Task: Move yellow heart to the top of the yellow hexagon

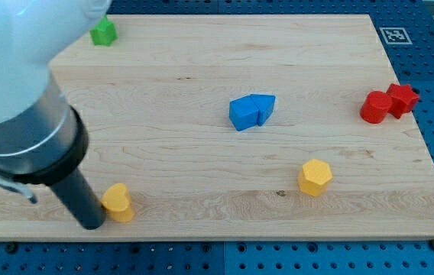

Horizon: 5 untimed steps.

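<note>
The yellow heart (118, 202) lies near the wooden board's bottom left. My tip (92, 224) stands right against its left side, touching or nearly touching it. The yellow hexagon (315, 177) sits far to the right of the heart, near the board's bottom edge. The arm's white and dark body fills the view's left.
Two blue blocks (251, 111) sit joined at the middle of the board (202, 76). A red cylinder-like block (374, 107) and a red star (403, 98) sit at the right edge. A green block (104, 33) lies at the top left.
</note>
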Tool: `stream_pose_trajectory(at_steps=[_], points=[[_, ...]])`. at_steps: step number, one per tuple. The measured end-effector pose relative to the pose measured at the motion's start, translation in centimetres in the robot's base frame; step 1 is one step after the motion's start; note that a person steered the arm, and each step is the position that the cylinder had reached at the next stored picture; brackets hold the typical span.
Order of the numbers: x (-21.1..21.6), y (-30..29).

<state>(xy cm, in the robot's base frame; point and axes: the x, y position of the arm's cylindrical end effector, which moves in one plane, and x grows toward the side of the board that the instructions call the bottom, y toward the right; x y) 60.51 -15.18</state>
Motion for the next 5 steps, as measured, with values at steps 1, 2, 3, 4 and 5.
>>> stream_pose_trajectory(at_steps=[1,2,3,4,5], points=[[-1.3,3.7],[-2.2,6.9],[-2.5,7.3],[-2.9,7.5],[-2.2,8.4]])
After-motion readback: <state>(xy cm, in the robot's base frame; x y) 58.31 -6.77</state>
